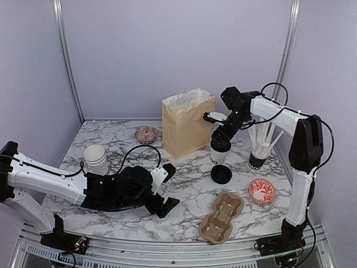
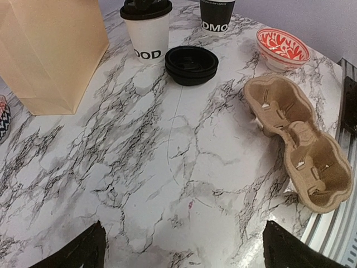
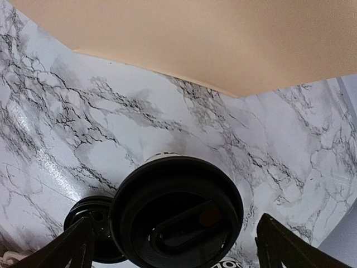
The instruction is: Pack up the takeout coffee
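Observation:
One takeout coffee cup (image 1: pixel 219 151), white with black lettering and a black lid, stands upright right of the brown paper bag (image 1: pixel 187 126). It also shows in the left wrist view (image 2: pixel 148 29), and its lid fills the lower right wrist view (image 3: pixel 178 215). My right gripper (image 1: pixel 221 133) hovers open just above the lid, its fingers (image 3: pixel 78 248) spread wider than the lid and not touching it. My left gripper (image 1: pixel 169 187) is open and empty low over the marble table, near the front centre (image 2: pixel 187 254). A stack of unlidded white cups (image 1: pixel 96 158) stands at the left.
A stack of black lids (image 1: pixel 221 174) lies in front of the coffee cup. A dark cup of white sticks (image 1: pixel 257 158) stands to its right. A brown pulp cup carrier (image 1: pixel 221 218) lies at the front. Red-patterned bowls sit at the back (image 1: pixel 146 134) and the right (image 1: pixel 261 191).

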Controlling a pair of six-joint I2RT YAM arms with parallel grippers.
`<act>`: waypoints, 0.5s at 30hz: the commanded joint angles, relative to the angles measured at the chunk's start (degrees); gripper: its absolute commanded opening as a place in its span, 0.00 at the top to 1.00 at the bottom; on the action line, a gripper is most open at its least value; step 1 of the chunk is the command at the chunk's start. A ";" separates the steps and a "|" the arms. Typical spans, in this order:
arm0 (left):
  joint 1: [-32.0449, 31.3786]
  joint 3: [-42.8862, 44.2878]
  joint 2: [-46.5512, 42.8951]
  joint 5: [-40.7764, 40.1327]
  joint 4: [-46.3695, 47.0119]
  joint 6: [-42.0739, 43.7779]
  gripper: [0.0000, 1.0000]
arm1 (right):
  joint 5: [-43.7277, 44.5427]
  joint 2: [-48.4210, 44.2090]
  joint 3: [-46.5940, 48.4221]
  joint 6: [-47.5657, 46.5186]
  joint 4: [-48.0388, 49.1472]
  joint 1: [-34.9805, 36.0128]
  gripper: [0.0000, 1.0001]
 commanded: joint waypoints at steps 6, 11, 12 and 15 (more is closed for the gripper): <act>1.07 16.16 -6.00 -21.53 -33.02 -5.50 0.01 | -8.65 -8.20 1.72 0.40 -1.70 -0.52 0.01; 8.99 22.12 -8.95 -23.38 -51.64 -11.93 0.03 | -23.36 -20.95 -12.49 -4.40 7.80 -0.50 0.01; 11.87 21.85 -9.98 -20.99 -53.29 -12.52 0.08 | -27.04 -24.23 -17.46 -4.74 11.94 -0.44 0.01; 21.38 21.29 -12.42 -12.26 -56.28 -11.94 0.30 | -38.31 -32.71 -34.33 -5.73 24.03 -0.43 0.01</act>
